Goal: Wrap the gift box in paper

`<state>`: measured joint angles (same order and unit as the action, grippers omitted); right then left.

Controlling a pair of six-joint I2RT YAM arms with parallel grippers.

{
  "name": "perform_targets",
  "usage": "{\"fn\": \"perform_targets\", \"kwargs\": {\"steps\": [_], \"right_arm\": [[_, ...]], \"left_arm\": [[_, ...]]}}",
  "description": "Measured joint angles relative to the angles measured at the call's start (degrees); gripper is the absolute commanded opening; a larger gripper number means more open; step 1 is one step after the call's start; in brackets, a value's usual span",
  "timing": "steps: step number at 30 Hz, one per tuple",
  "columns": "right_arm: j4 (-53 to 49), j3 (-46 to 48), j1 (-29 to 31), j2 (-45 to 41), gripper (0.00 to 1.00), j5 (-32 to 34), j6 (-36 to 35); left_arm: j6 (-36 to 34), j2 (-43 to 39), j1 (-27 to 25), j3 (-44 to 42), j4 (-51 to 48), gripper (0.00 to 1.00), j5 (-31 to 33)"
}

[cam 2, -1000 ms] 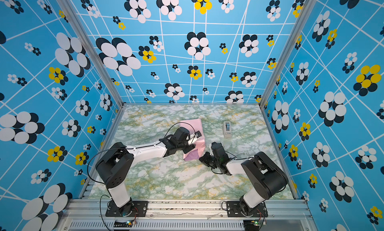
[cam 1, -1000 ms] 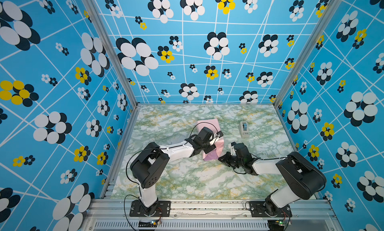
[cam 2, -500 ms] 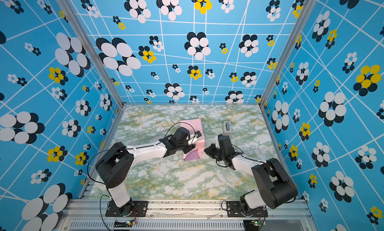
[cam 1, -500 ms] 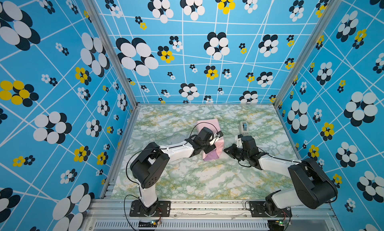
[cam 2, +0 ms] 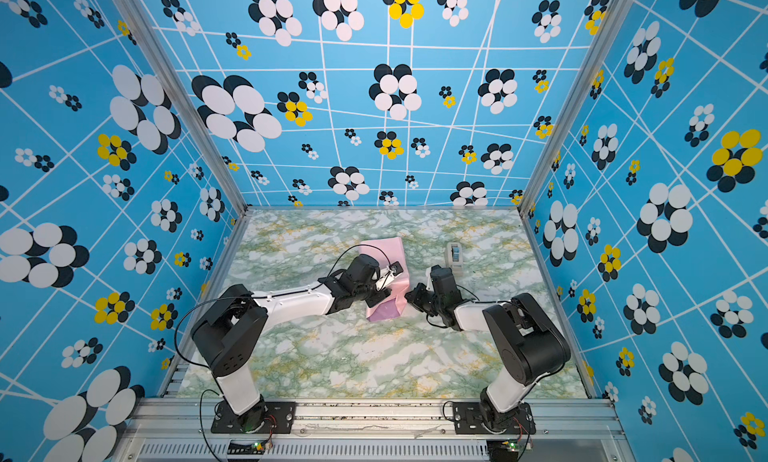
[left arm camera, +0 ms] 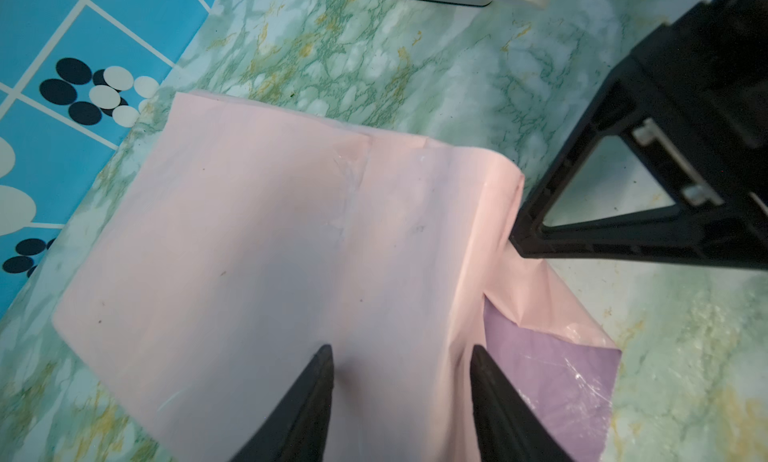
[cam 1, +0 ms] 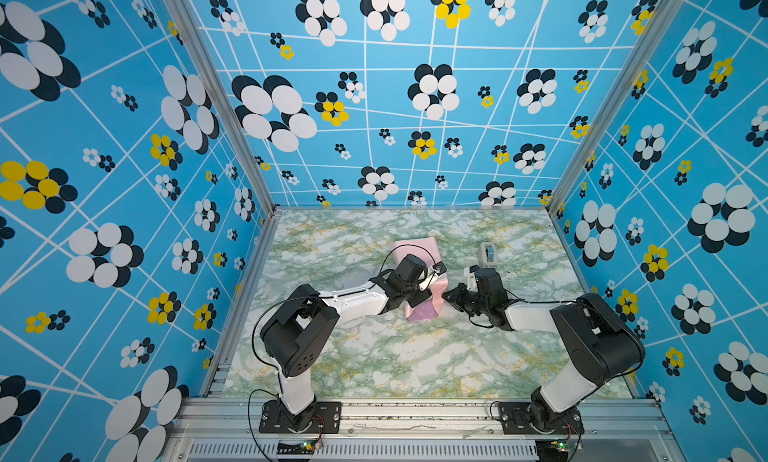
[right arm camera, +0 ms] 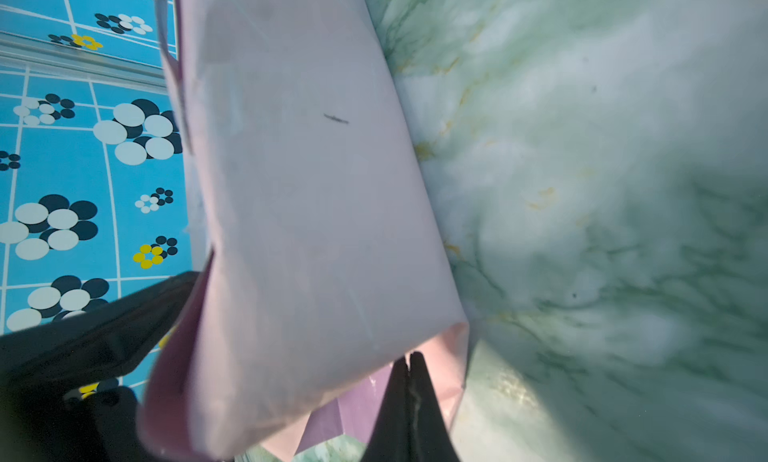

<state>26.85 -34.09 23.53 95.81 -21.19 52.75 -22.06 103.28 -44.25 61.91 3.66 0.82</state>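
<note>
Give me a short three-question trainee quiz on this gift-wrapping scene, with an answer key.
1. True or false: the right gripper has its jaws shut at the open end of the folded-over thin sheet of paper.
2. Which colour is the paper's outward face? A) pale pink B) yellow C) green
3. Fill in: the small white-grey ____ stands on the green marble-patterned table, apart from the paper.

Key: 1 true. 2 A. 3 tape dispenser.
</note>
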Motion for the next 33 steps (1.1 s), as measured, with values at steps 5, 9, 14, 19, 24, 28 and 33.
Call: {"fn": "perform_targets", "kwargs": {"steps": [5,9,14,19,24,28,33], "right_arm": [[1.7,-0.2,0.46,3.37,0.0,0.22,0.68],[5.35,1.18,0.46,4.39,0.0,0.28,1.29],[7.58,5.55,0.52,1.38,0.1,0.15,1.73],[-3.43,6.29,0.42,-10.78,0.43,0.81,-0.9],[-14.05,-0.33,-2.1,-19.82,0.55,2.16,-4.81],[-22.01,-10.05,-2.84,-17.0,0.6,2.58,-7.65],[-26.6,-17.11,-2.82,-9.4,0.6,1.53,-10.08]], "left_arm": [[0.0,0.0,0.0,0.0,0.0,0.53,-0.02],[0.0,0.0,0.0,0.0,0.0,0.53,-0.02],[0.0,0.0,0.0,0.0,0.0,0.53,-0.02],[0.0,0.0,0.0,0.0,0.0,0.54,-0.17],[-0.02,0.0,0.0,0.0,0.0,0.54,-0.2],[-0.2,0.0,0.0,0.0,0.0,0.55,-0.22],[-0.24,0.0,0.0,0.0,-0.02,0.55,-0.28]]}}
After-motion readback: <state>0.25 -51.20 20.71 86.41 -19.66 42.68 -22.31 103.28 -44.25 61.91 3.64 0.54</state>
